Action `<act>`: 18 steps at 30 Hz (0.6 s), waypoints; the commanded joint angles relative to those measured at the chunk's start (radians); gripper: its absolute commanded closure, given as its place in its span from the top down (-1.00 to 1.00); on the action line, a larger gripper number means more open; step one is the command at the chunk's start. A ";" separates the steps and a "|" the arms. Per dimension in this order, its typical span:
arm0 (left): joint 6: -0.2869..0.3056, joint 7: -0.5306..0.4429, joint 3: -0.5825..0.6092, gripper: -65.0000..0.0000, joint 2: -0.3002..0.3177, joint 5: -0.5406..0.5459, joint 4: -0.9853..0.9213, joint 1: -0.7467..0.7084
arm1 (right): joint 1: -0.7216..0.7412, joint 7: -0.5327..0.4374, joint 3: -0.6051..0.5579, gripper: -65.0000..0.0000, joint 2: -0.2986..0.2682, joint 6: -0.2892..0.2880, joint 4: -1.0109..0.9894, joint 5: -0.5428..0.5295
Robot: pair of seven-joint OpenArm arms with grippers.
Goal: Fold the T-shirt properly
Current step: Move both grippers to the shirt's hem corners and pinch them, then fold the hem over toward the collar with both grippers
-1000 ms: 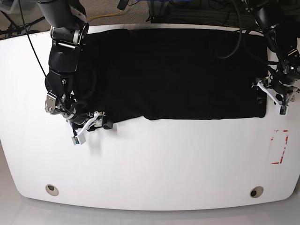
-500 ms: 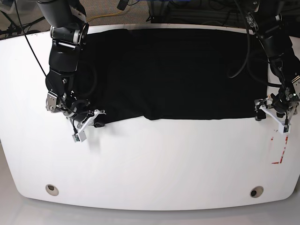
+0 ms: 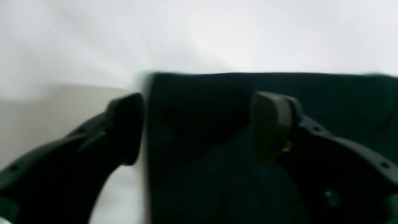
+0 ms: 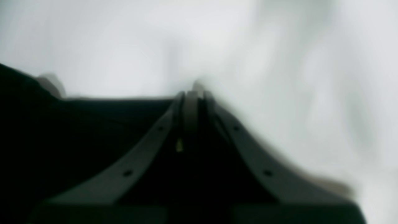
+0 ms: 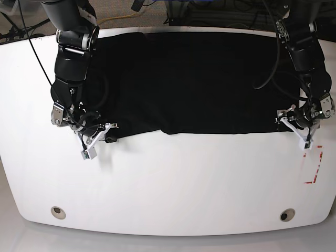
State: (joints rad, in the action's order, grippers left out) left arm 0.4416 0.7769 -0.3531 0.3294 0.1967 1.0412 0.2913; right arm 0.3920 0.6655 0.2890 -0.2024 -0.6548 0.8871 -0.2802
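The black T-shirt (image 5: 189, 79) lies spread flat across the far half of the white table (image 5: 168, 184). My right gripper (image 5: 107, 138), on the left of the base view, is shut on the shirt's near-left corner. In the right wrist view its fingertips (image 4: 191, 96) meet at the cloth's edge (image 4: 93, 130). My left gripper (image 5: 292, 125) is open at the shirt's near-right corner. In the left wrist view one finger (image 3: 124, 127) stands over bare table. The other finger (image 3: 270, 124) stands over the black T-shirt (image 3: 202, 102), so the shirt's side edge runs between them.
A red tape outline (image 5: 313, 165) marks the table near its right edge, just in front of my left gripper. Two round holes (image 5: 58, 212) (image 5: 286, 214) sit near the front edge. Cables hang behind the table's far edge.
My right gripper has shut on the shirt's near-left corner. My left arm has swung down and inward from the right edge, bringing its open jaws over the near-right corner.
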 commanded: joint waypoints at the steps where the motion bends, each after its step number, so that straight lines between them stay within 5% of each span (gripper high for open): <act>1: 0.018 -0.014 0.002 0.25 0.015 0.005 0.014 0.021 | 0.025 0.001 0.002 -1.00 -0.013 -0.003 0.013 0.000; 5: 0.021 -0.047 0.006 -0.16 0.014 0.004 0.012 0.018 | 0.025 0.001 0.002 -1.00 -0.016 -0.003 0.013 0.000; 11: 0.023 -0.070 0.042 -0.24 0.018 0.004 0.012 0.015 | 0.025 0.001 0.002 -1.00 -0.036 -0.004 0.014 -0.001; 15: 0.023 -0.075 0.041 -0.91 0.021 0.004 0.012 0.015 | 0.022 0.033 0.003 -1.00 -0.041 -0.004 0.088 -0.001; 18: 0.027 -0.076 0.041 -1.00 0.020 0.005 0.020 0.015 | 0.022 0.061 0.003 -1.00 -0.041 -0.004 0.140 -0.001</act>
State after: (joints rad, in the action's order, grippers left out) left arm 0.4648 0.7166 -0.3077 0.3313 0.1944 1.0393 0.2802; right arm 0.3798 0.7414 0.2886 -0.2295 -0.6548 0.9821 -0.2649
